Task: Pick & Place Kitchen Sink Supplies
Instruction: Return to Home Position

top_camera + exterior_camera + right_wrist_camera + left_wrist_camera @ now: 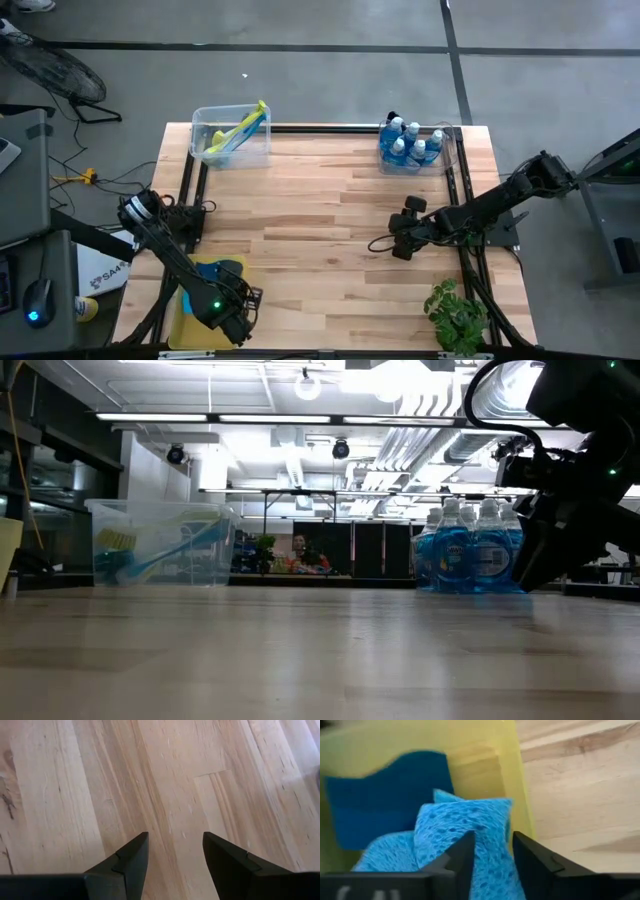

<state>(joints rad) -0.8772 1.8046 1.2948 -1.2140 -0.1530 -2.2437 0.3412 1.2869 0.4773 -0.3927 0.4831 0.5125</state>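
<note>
Blue sponges (pixel 465 820) heaped in the yellow tray (pixel 482 755) at the tabletop's (pixel 330 220) near left corner, one pale and curled on edge, a darker one flat behind it; piled loosely, probably dropped rather than laid. Left pincer (pixel 494 842) low over that heap, fingers parted, pale sponge showing through the gap but apparently not pinched. Looks like a grasp still to come, with the fingers yet to close. Right pincer (pixel 175 840) out over bare wood right of centre, partly open, carrying nothing, likely parked there to keep out of the left arm's way. Dish brushes (pixel 240 130) leaning in a clear bin (pixel 205 118) at the far left, slanted because too long to lie flat. Soap bottles (pixel 408 146) upright, packed together in another clear bin (pixel 452 132) at the far right, caps up. Potted plant (pixel 455 312) at the near right corner, well apart from both arms.
</note>
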